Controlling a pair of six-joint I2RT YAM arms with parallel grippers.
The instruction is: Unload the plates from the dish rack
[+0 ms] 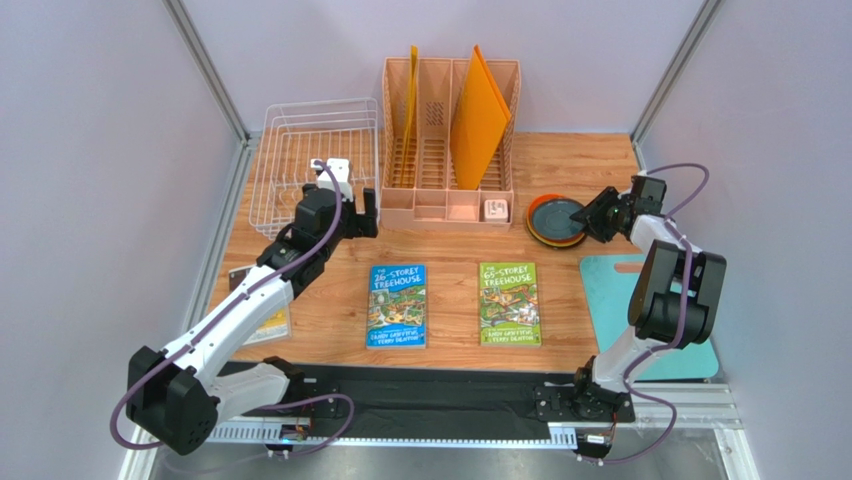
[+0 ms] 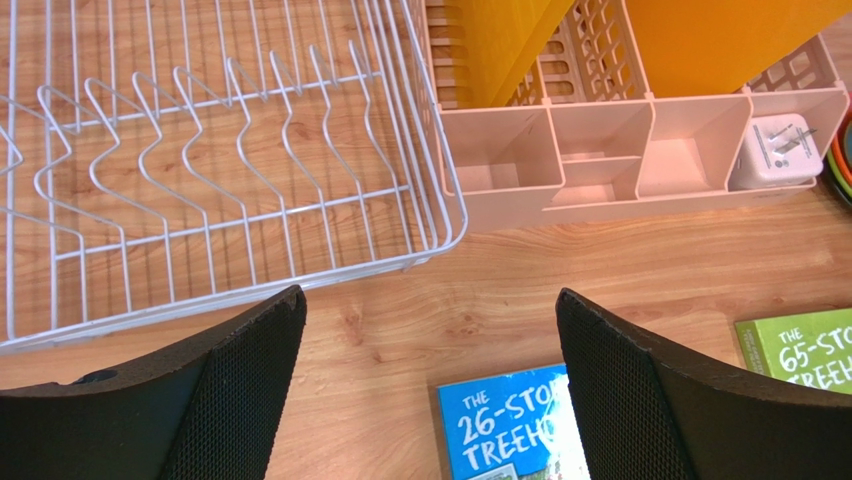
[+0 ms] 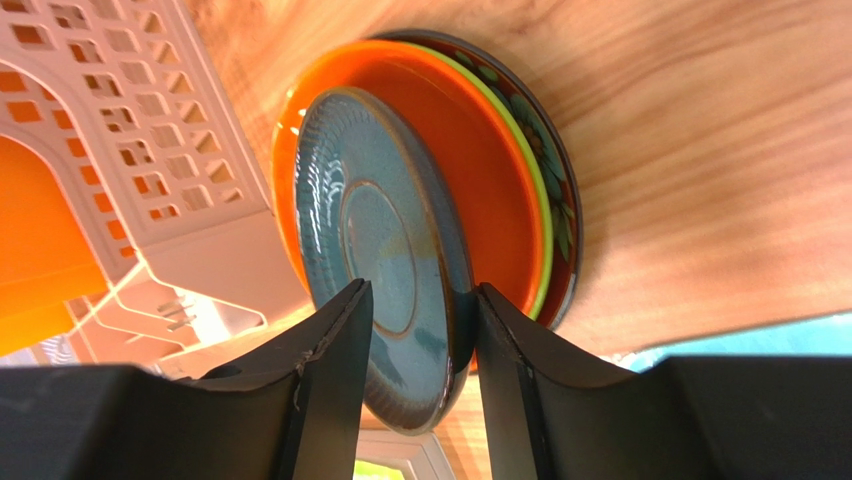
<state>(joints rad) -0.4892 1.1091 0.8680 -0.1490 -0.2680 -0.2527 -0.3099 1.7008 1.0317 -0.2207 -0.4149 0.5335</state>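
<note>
The dish rack [image 1: 312,160] stands on the counter [image 1: 450,300] just left of the peach organizer [image 1: 450,190]. The left arm [image 1: 240,310] stretches diagonally from its base toward the organizer's front left corner, with its wrist by the rack's near right corner. The left jaws stand wide open over bare wood, in front of the gap between rack and organizer, well apart from the plates [image 1: 556,220].

The plates lie in one stack on the counter, just right of the organizer's front right corner. The dark red floral plate [image 3: 562,190] is at the bottom, then the lime green plate [image 3: 543,215], the orange plate [image 3: 490,170] and the dark plate [image 3: 380,230] on top.

The right arm [image 1: 670,290] is folded, its elbow raised and its wrist reaching left to the stack's right edge. The right jaws are parted astride the dark plate's rim, one finger over its face and the other at its outer edge. Whether either finger touches it I cannot tell.
</note>
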